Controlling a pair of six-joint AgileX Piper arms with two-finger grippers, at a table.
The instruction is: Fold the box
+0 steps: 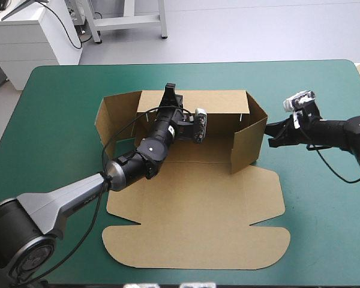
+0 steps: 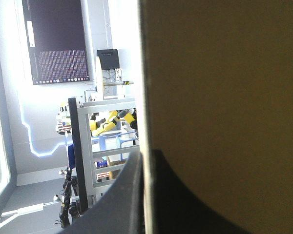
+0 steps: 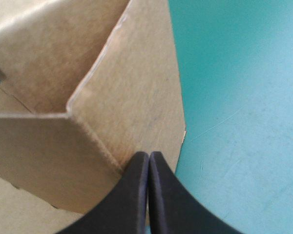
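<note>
Box (image 1: 198,198) sits mid-cover (image 1: 60,96), walls half raised. Left gripper (image 1: 168,90) pinches the back wall (image 1: 216,102) at its top; right gripper (image 1: 270,137), fingers closed and empty, touches the right wall (image 1: 249,144). It should press that wall square while the left holds firm.

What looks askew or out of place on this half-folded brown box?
On the box, the left side wall splays outward, leaning away from the raised back wall, while the right side wall leans outward too. Nothing looks torn or spilled.
</note>
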